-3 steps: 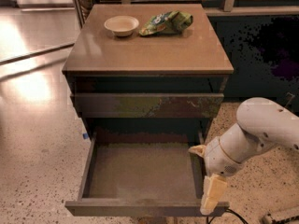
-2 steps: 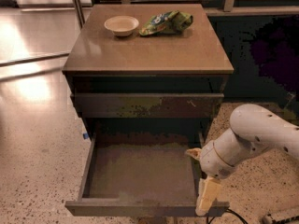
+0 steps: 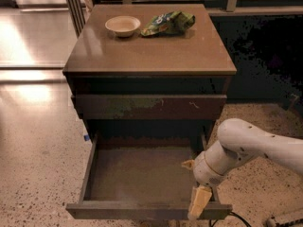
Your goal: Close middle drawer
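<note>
Gripper [image 3: 198, 200] over middle drawer [image 3: 142, 175] front-right corner

No readable text anywhere

The gripper [image 3: 197, 195] is further left than a second ago. Then it hung at the very right corner of the middle drawer [image 3: 132, 211]. Now it sits a little inside that corner, and its pale tip crosses the top edge of the front panel. It has also dropped slightly, so it reaches closer to the panel's lower edge. The white arm [image 3: 255, 143] behind it has moved left and a little down too. Its rounded elbow is now nearer the cabinet's [image 3: 142, 56] right side.
</note>
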Controlling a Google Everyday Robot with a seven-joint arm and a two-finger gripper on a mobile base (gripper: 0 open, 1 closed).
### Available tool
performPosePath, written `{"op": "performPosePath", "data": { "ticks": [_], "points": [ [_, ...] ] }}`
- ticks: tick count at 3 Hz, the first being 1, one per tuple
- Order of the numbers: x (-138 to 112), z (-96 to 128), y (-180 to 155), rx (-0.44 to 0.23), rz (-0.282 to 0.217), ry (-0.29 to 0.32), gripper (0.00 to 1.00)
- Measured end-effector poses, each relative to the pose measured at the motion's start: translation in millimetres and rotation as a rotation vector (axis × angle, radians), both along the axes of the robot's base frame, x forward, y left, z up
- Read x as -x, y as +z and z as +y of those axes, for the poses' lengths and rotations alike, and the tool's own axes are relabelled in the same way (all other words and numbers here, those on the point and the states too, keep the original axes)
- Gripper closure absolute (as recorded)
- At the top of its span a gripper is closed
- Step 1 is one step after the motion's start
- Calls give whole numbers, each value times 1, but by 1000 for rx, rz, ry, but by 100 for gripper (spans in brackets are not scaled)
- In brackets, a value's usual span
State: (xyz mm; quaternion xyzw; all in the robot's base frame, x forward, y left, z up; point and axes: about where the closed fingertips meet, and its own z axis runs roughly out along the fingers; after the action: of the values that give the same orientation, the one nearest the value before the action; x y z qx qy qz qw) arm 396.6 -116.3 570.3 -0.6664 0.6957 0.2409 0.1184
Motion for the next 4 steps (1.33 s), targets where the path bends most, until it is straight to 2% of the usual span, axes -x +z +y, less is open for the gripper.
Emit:
{"op": "performPosePath", "data": {
  "ticks": [3,4],
  "points": [
    [-1,0,-2,4,-4,-1,82],
    [0,1,-2,9,-14,-5,100]
  ]
}}
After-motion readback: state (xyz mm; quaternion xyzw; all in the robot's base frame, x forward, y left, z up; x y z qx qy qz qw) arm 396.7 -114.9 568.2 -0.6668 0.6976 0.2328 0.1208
